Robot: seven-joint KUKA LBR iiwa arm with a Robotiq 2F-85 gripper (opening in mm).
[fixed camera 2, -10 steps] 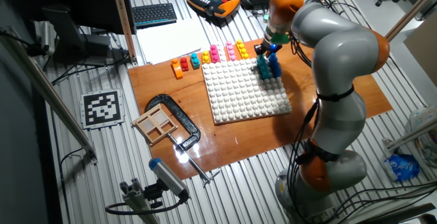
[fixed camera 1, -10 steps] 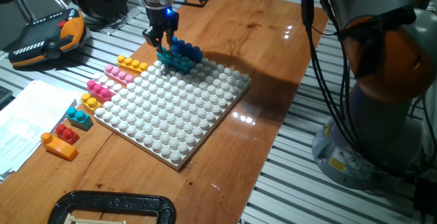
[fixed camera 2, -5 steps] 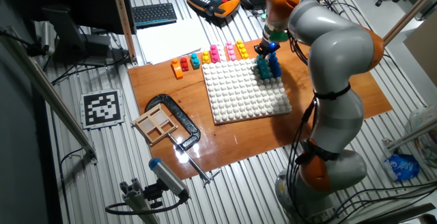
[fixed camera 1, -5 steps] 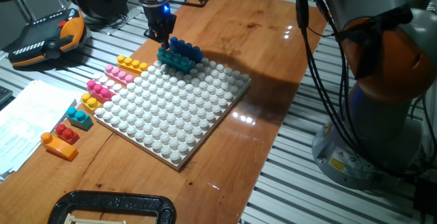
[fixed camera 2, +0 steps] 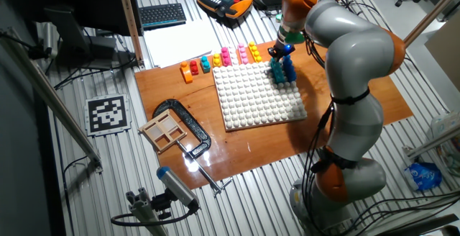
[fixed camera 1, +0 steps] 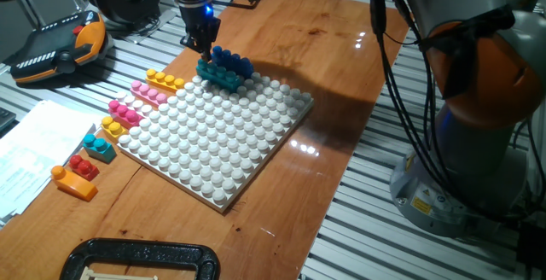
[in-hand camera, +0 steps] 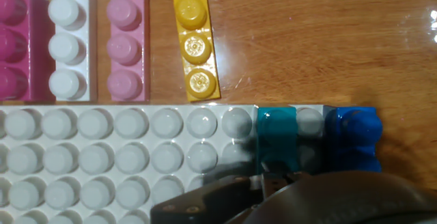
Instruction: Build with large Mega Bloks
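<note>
I have the claw [fixed camera 1: 203, 51] hovering over the seated teal brick [fixed camera 1: 217, 77] upper left; whether it's released I cannot tell; next, I'd fetch the yellow brick [in-hand camera: 192, 43].

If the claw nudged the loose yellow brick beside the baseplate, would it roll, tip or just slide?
Probably slide: the yellow brick lies long and low on the smooth wooden table, studs up, so tipping seems unlikely. Its flat sides give nothing to roll on. It looks like rigid, light plastic.

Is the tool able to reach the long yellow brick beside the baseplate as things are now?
Probably yes. The tool hangs above the teal brick, and the yellow brick lies close by on bare wood with nothing over it.
</note>
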